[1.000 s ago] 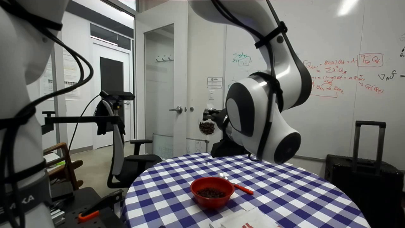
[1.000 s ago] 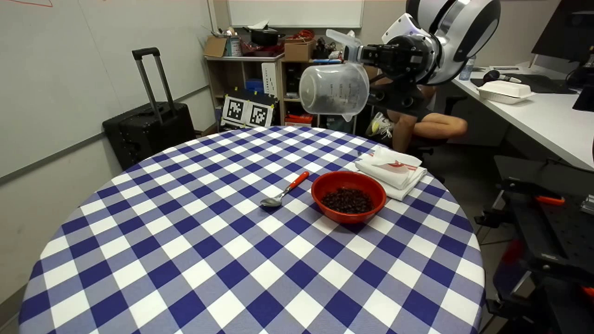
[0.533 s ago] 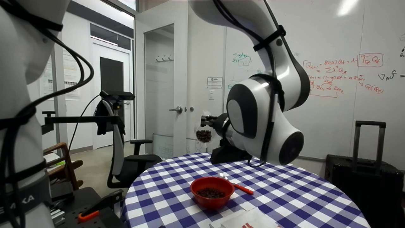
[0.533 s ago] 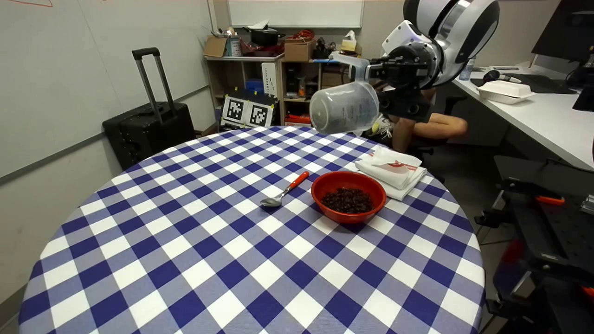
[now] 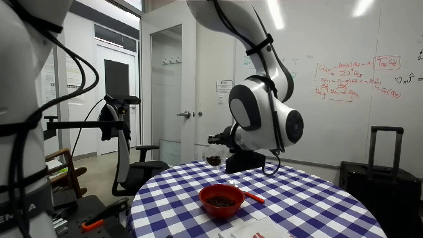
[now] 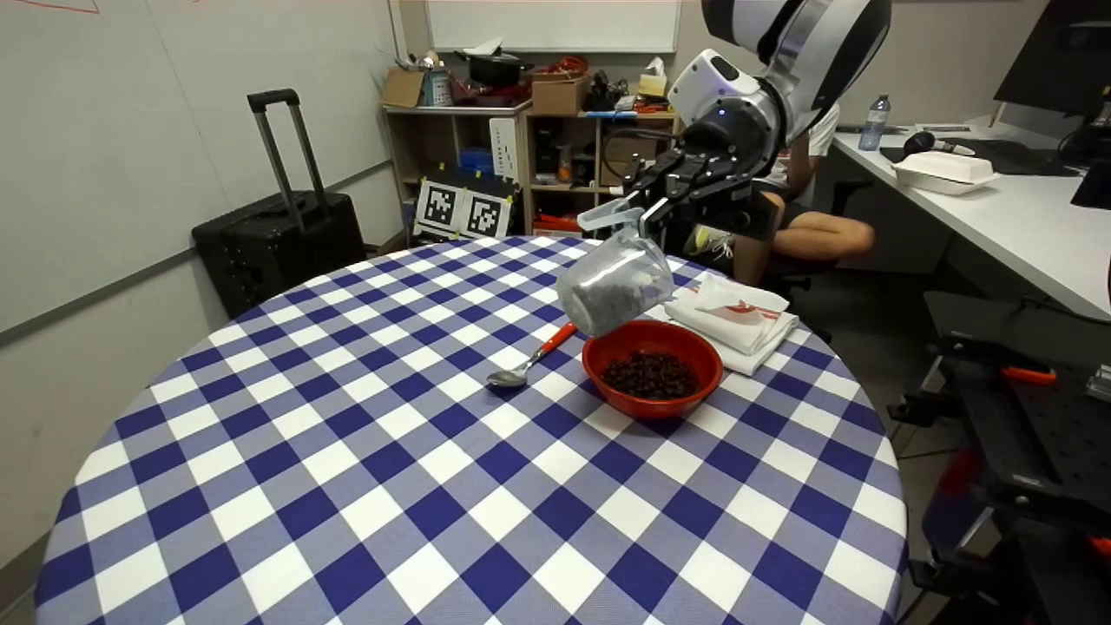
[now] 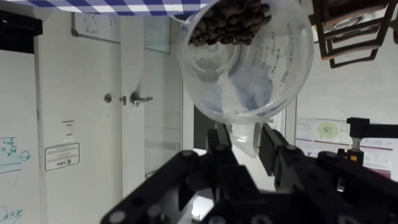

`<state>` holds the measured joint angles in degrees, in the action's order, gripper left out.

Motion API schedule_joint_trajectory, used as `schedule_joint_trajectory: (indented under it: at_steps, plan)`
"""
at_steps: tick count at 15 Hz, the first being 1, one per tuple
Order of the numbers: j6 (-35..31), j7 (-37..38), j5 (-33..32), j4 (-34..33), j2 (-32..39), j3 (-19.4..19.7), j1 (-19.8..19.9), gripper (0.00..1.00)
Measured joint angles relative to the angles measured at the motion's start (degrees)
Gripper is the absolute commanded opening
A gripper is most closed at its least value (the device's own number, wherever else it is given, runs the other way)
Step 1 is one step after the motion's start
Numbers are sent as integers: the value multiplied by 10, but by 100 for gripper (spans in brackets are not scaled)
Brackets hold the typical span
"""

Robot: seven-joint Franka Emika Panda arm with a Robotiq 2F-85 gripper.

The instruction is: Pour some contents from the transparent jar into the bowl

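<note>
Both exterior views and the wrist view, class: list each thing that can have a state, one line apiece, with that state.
Transparent jar, tilted, open, held up, partly filled with dark pieces
Claw, closed on the jar's handle
Red bowl, upright, dark pieces inside
Spoon, lying beside the bowl, not gripped
White cloth, folded
Black suitcase, pull handle raised
White takeaway box, looks shut
Whiteboard, written on

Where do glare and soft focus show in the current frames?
In an exterior view, bright streaks of glare on the upper whiteboard; in the wrist view, pale patches on the jar may be reflections, and the end effector looks soft, while the door handle beyond reads sharper.
</note>
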<state>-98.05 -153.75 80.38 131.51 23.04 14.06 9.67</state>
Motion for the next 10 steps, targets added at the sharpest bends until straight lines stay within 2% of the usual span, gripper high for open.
schedule_joint_trajectory:
  at_steps: [5, 10]
  plan:
    - [-142, 92, -85, -34, -29, -24, -55, 7]
    - [-222, 249, -255, -91, -52, -56, -84, 7]
